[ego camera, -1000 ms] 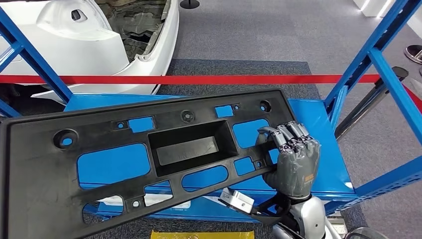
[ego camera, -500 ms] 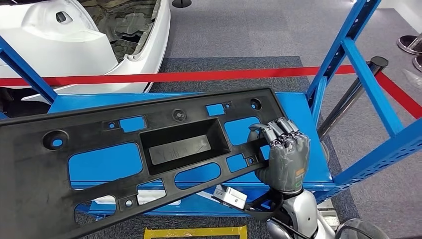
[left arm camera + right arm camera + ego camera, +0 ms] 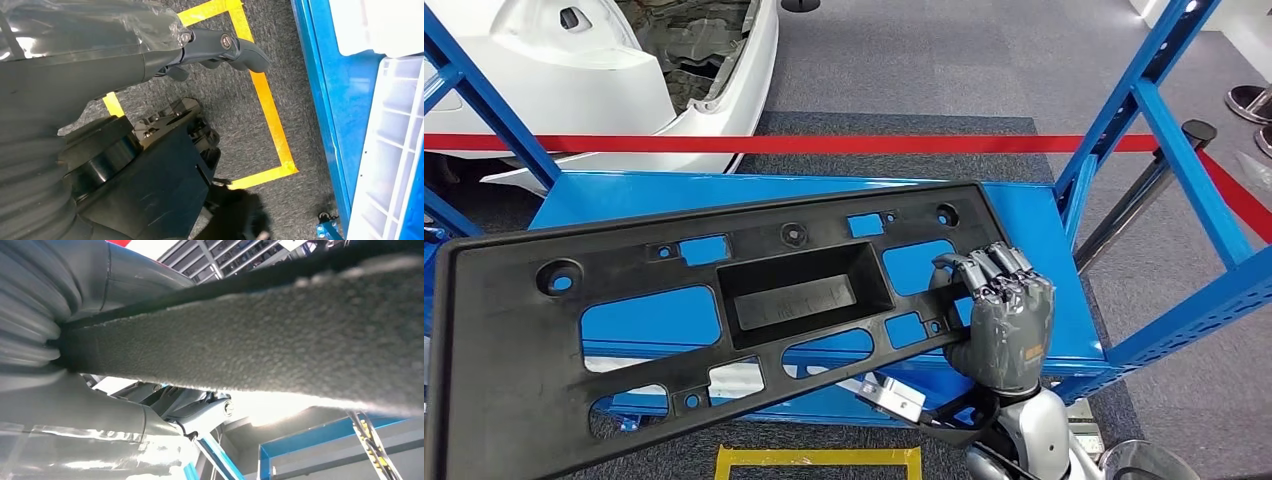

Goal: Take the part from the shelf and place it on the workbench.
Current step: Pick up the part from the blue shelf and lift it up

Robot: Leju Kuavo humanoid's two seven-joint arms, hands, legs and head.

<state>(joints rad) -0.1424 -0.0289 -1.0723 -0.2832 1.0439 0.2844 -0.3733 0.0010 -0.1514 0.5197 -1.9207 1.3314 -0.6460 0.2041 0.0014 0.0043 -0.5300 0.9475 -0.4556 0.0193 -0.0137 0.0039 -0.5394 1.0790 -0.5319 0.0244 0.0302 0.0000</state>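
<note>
Had the right robot hand (image 3: 1004, 325) clamped on the right end of the long black perforated plastic panel (image 3: 724, 300), fingers over the top edge, thumb underneath, to carry it flat above the blue steel shelf (image 3: 1044, 240). Left robot hand (image 3: 220, 47): couldn't tell its state. Not at the tabletop yet, I'd judge.
</note>
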